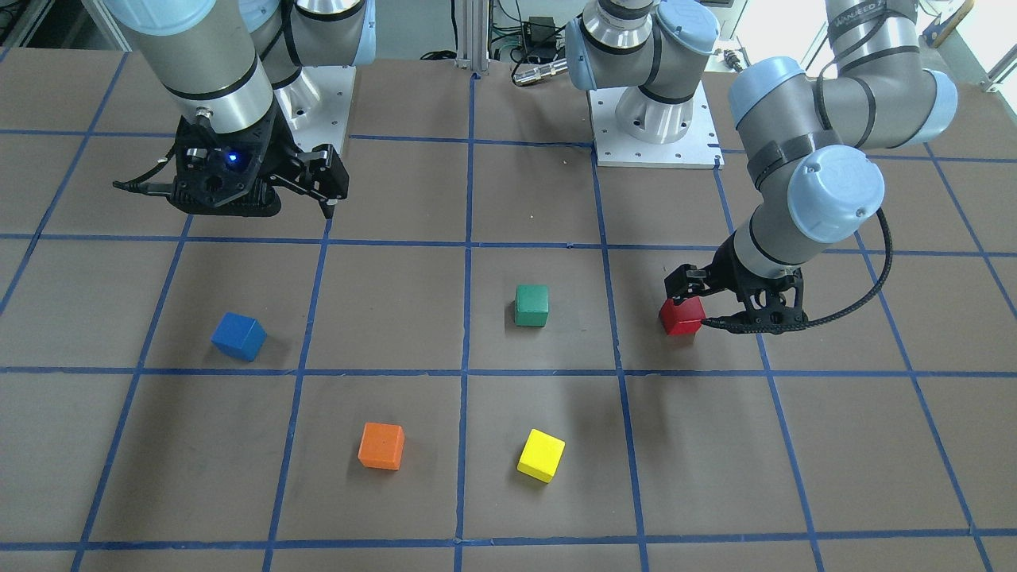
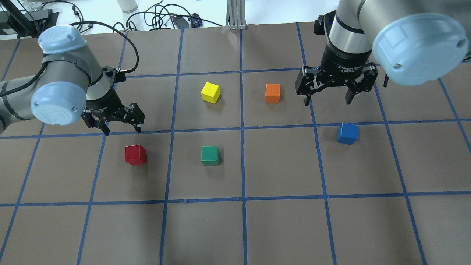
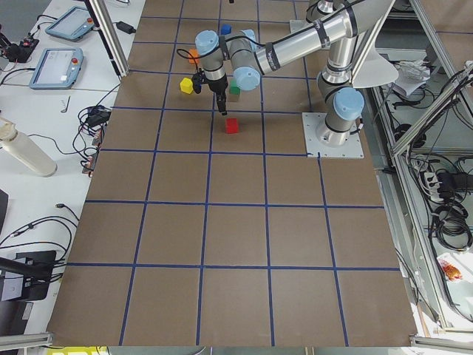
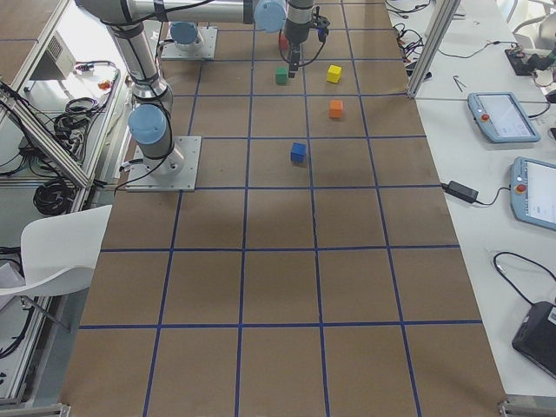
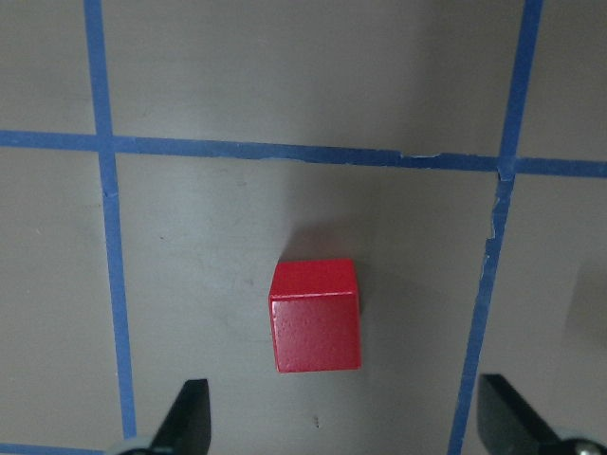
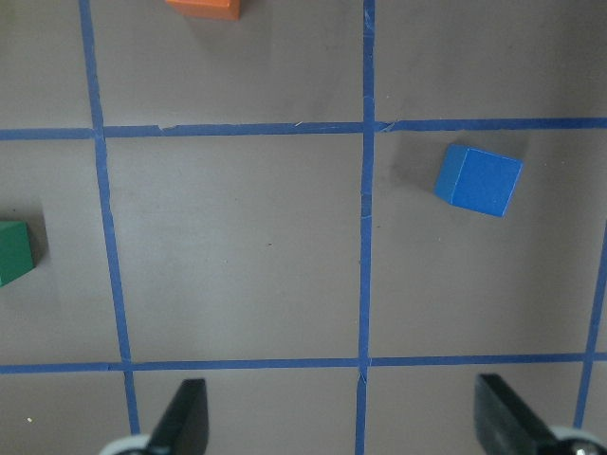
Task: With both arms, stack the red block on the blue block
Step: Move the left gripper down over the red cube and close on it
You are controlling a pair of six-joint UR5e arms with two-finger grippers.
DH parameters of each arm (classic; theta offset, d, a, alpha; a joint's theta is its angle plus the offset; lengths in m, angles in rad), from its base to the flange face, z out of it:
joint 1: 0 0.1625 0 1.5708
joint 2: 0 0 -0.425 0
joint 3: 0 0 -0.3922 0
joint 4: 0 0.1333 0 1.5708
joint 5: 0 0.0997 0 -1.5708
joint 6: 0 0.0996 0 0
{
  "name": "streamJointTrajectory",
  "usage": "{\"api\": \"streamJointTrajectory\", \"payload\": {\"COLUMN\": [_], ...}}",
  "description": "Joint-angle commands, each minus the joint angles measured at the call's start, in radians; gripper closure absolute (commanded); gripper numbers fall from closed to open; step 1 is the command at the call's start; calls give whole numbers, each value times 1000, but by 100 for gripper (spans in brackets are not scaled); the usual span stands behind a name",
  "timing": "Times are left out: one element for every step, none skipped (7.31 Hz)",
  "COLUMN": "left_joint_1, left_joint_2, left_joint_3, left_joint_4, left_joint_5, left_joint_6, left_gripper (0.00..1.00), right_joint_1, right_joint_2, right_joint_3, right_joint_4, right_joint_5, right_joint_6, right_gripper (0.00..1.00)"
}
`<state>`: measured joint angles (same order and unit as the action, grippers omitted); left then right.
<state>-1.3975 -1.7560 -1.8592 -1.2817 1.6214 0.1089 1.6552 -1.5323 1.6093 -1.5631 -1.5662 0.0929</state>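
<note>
The red block (image 2: 135,154) sits on the brown table on my left side. It also shows in the front view (image 1: 682,316) and the left wrist view (image 5: 315,327). My left gripper (image 2: 123,130) hangs open and empty a little above it; in the left wrist view the gripper (image 5: 346,422) has the block just ahead of its fingers. The blue block (image 2: 347,133) sits, slightly rotated, on my right side and shows in the right wrist view (image 6: 479,180). My right gripper (image 2: 326,102) is open and empty, raised above the table just beyond the blue block.
A green cube (image 2: 210,155) sits between the red and blue blocks. A yellow cube (image 2: 211,92) and an orange cube (image 2: 272,93) sit farther out. The arms' base plates (image 1: 655,143) are at the robot's edge. Blue tape lines grid the table.
</note>
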Motion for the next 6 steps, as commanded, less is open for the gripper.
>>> {"api": "streamJointTrajectory", "payload": {"left_joint_1": [0, 0, 0, 0, 0, 0], "left_joint_2": [-28, -39, -57, -75, -94, -108], "left_joint_3": [-29, -35, -35, -35, -37, -37], "left_joint_4": [5, 25, 31, 35, 33, 33], "left_joint_5": [0, 1, 2, 3, 6, 8], "left_joint_6": [20, 40, 40, 41, 63, 66], "left_gripper": [0, 0, 0, 0, 0, 0], "right_joint_1": [0, 0, 0, 0, 0, 0], "right_joint_2": [0, 0, 0, 0, 1, 4], "right_joint_3": [7, 12, 14, 14, 14, 14], "right_joint_4": [-2, -2, -2, -2, -2, -2], "right_joint_5": [5, 5, 2, 3, 3, 2], "right_joint_6": [4, 4, 4, 4, 4, 4], "right_gripper": [0, 0, 0, 0, 0, 0]}}
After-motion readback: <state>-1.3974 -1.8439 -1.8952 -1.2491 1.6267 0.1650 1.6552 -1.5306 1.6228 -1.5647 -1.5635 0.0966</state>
